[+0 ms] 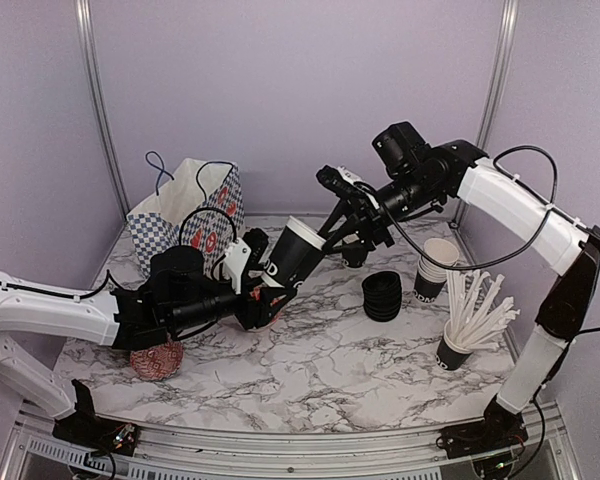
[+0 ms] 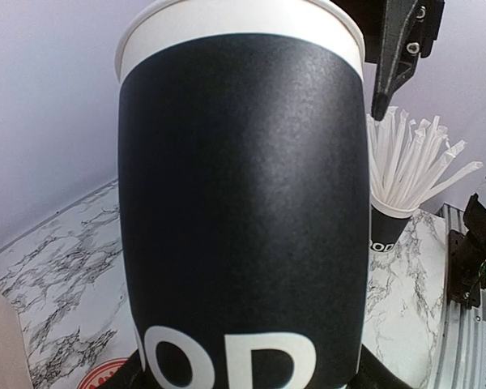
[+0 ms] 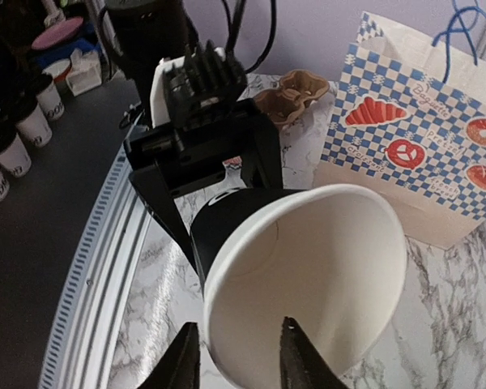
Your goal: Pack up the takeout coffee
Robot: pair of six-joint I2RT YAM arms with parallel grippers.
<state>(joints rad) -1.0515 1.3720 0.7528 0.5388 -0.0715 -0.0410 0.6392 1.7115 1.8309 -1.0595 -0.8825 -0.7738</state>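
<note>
Cradling tilted cup (image 1: 298,248), left gripper (image 1: 270,285) outstretched

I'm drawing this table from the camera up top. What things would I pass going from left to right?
Checkered paper bag → black cup held tilted in the air → stack of black lids → cup full of white straws.

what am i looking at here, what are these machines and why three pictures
These are two robot arms bolted at a marble table's near edge. One picture looks down from above; the other two come from cameras on each wrist. The left hand grips a black paper cup, lidless and tilted. The right hand has its fingers apart across the cup's rim. On the table: a stack of black lids, stacked cups, a cup of white straws, a checked paper bag and a red bowl.
</note>
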